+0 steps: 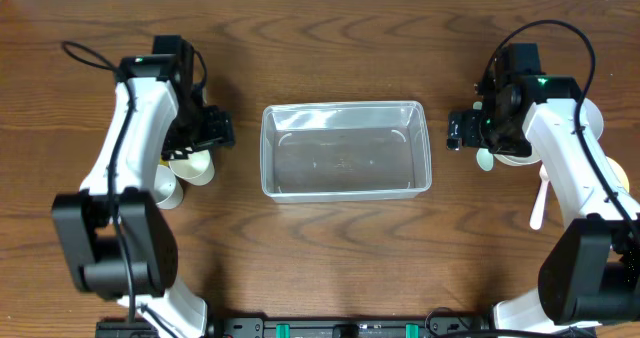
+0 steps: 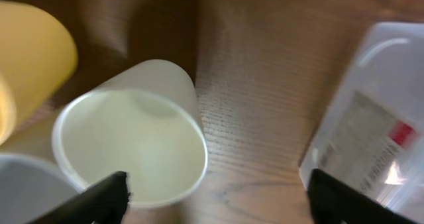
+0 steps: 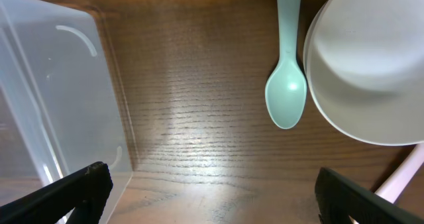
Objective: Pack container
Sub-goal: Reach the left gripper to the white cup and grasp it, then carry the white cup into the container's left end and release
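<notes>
Left wrist view: your left gripper (image 2: pixel 218 201), fingers spread and empty, hangs off-centre over the cream cup (image 2: pixel 132 144); centre before closing.

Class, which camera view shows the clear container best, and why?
Overhead: the whole container shows, rim and all four corners, empty. The left wrist view catches only one corner with a label; the right wrist view shows only one end wall.

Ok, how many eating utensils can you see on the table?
2. A mint-green spoon lies right of the container, beside the white bowl; a pale pink utensil lies nearer the front edge, beside the right arm. More may be hidden.
</notes>
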Tool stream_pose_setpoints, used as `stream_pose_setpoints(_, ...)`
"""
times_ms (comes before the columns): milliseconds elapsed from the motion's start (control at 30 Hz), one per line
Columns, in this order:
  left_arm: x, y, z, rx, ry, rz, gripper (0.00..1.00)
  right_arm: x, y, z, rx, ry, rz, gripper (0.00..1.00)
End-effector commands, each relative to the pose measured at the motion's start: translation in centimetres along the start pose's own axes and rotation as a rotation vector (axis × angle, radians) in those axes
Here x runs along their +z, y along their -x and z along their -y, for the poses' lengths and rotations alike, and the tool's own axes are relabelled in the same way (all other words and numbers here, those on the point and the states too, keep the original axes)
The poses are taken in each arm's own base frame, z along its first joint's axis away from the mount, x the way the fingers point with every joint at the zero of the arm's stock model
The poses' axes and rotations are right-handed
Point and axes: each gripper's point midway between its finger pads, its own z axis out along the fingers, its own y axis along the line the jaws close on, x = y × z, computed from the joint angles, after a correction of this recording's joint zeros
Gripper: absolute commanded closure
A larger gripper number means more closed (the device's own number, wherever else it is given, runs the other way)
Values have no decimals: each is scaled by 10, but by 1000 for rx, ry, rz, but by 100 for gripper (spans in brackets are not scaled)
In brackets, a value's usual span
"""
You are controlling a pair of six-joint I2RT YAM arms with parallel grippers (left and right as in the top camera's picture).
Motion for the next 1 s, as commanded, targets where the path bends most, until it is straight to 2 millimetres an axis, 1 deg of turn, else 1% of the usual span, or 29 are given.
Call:
stream_pose_setpoints(0, 14, 3, -4, -11, 17, -43, 32, -1, 4, 1, -8, 1, 4, 1)
stream_pose_setpoints(100, 26, 3, -5, -13, 23, -73, 52, -1, 4, 1, -9, 1, 4, 1)
stream_pose_setpoints(167, 31, 5, -5, -14, 24, -80, 60, -1, 3, 1, -9, 0, 0, 1)
stream_pose_setpoints(267, 33, 7, -4, -13, 24, -75, 68, -1, 1, 1, -8, -1, -7, 1)
stream_pose_setpoints(300, 33, 8, -4, -13, 23, -70, 72, -1, 1, 1, -8, -1, -8, 1)
stream_pose_setpoints(367, 33, 9, -4, -13, 22, -65, 87, -1, 1, 2, -8, -1, -10, 1)
stream_pose_setpoints(400, 33, 9, -4, -12, 21, -64, 92, -1, 1, 2, -8, -1, -10, 1)
stream_pose_setpoints(433, 33, 9, -4, -13, 21, -64, 94, -1, 1, 2, -8, -1, -10, 1)
stream_pose_setpoints(533, 33, 9, -4, -12, 21, -64, 94, -1, 0, 2, -8, -1, -11, 1)
stream_pose_setpoints(633, 28, 10, -1, -7, 20, -54, 94, -1, 1, 2, -8, -1, -10, 1)
stream_pose_setpoints(700, 15, 11, 5, 10, 16, -33, 94, -1, 0, 2, -8, -1, -11, 1)
stream_pose_setpoints(767, -8, 14, 16, 36, 7, 13, 94, -1, 0, 2, -8, -1, -11, 1)
stream_pose_setpoints(800, -21, 16, 22, 52, 0, 41, 94, -1, 1, 2, -8, -1, -10, 1)
stream_pose_setpoints(867, -56, 18, 39, 95, -19, 118, 94, -1, 1, 2, -8, -1, -10, 1)
stream_pose_setpoints(967, -102, 16, 69, 173, -58, 237, 94, -1, 1, 2, -8, -1, -9, 1)
